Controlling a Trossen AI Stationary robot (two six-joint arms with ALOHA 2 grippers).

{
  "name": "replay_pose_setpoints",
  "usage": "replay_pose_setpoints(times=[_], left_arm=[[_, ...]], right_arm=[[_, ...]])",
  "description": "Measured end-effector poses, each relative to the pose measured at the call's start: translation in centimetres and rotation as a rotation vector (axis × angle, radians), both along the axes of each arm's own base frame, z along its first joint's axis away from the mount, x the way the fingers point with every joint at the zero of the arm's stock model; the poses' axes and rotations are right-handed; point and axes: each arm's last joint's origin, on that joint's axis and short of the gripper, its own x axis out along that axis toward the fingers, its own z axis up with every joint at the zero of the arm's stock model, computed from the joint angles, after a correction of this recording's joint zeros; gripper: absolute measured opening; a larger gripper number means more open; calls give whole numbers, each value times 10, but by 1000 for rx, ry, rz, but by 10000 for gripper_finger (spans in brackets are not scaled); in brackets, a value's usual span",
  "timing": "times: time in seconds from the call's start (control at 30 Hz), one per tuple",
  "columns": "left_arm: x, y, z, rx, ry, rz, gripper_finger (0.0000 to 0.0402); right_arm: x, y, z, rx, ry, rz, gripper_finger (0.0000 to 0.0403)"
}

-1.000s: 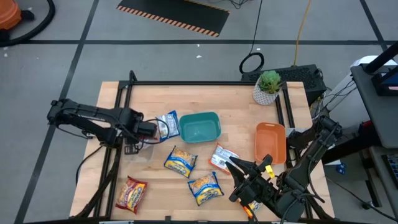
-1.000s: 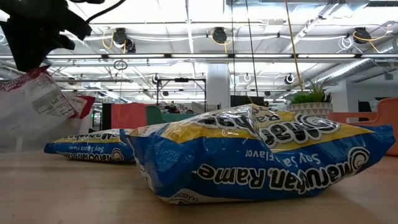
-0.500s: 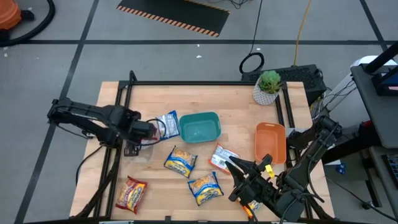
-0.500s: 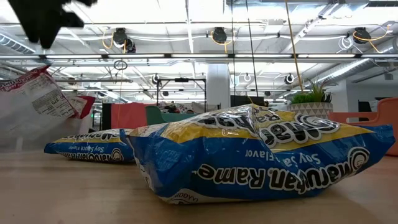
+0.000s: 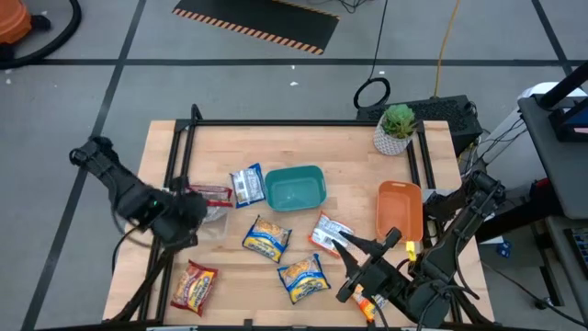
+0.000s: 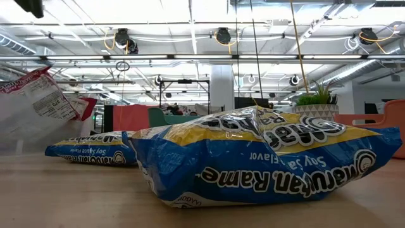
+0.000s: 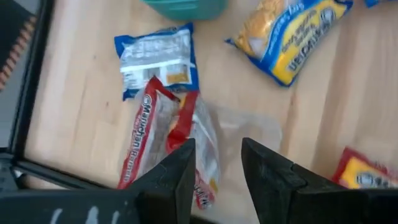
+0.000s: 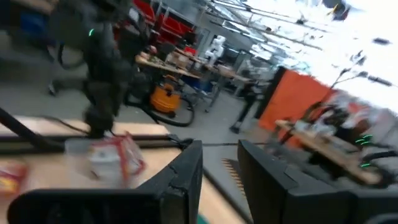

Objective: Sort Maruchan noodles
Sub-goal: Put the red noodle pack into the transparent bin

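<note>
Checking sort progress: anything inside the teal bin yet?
The teal bin looks empty from above: only its bare teal floor shows. A blue-and-white packet lies just outside its left wall, and a red packet further left. Nothing hides the bin's interior.

On the table (image 5: 349, 152), the bin (image 5: 295, 188) is placed near the middle, with the tray (image 5: 400, 208) to its right and the potted plant (image 5: 396, 128) behind the tray. Two packets (image 5: 247, 184) (image 5: 209, 196) are laid just left of the bin. Two more (image 5: 266, 237) (image 5: 304, 277) are found in front of the bin, another (image 5: 327, 231) between bin and tray, and one (image 5: 191, 286) at the front left corner.
</note>
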Motion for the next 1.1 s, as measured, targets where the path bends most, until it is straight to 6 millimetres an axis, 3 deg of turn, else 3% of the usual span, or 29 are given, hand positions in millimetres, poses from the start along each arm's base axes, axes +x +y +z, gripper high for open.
replay_pose_setpoints(times=[0.27,0.47,0.83,1.1], left_arm=[[-15,-47,-43,-145,-167,-13,136],[-17,-84,-79,-289,-181,-87,136],[-9,-121,-94,-400,-217,-125,136],[-7,-135,-101,-417,-271,-138,136]], right_arm=[[12,15,-13,143,-84,295,98],[24,22,-28,241,-129,332,98],[49,35,-58,389,-181,433,98],[75,38,-91,528,-167,506,98]])
